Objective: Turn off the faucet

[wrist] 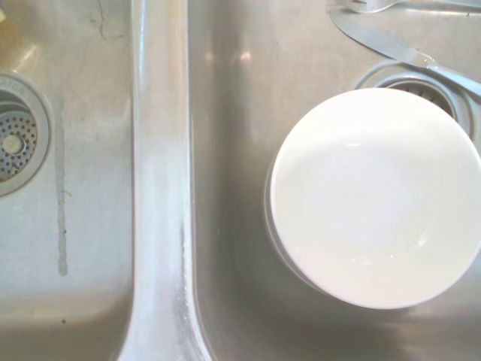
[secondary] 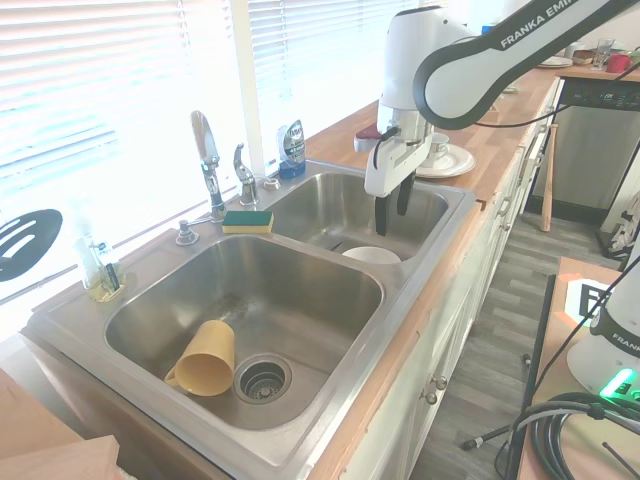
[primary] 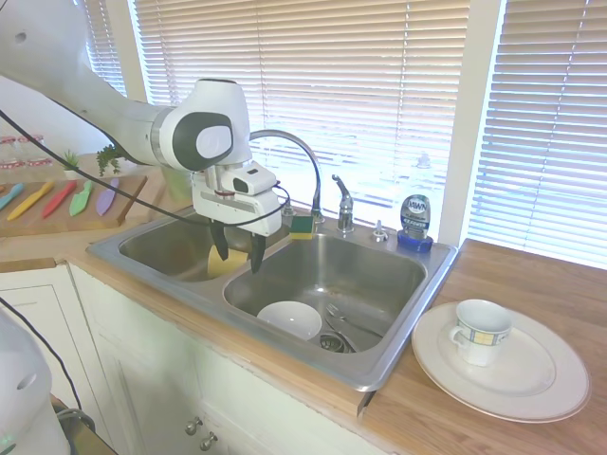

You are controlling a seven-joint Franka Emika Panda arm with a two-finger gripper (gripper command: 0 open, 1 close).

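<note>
The end effector [primary: 237, 254] hangs above the sink [primary: 398, 332], over the divider between its two basins, fingers spread apart and holding nothing. The faucet [primary: 305, 171] stands at the back rim of the sink, its arched spout reaching forward, with its small lever handle [primary: 343, 204] just beside it. A white bowl [wrist: 376, 197] lies in the basin below the end effector, near the drain. A yellow cup [secondary: 205, 358] lies on its side in the other basin.

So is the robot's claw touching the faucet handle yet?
Apart. In the first exterior view the gripper hangs over the sink divider, with a sponge on the sink rim between it and the faucet's lever handle.
</note>
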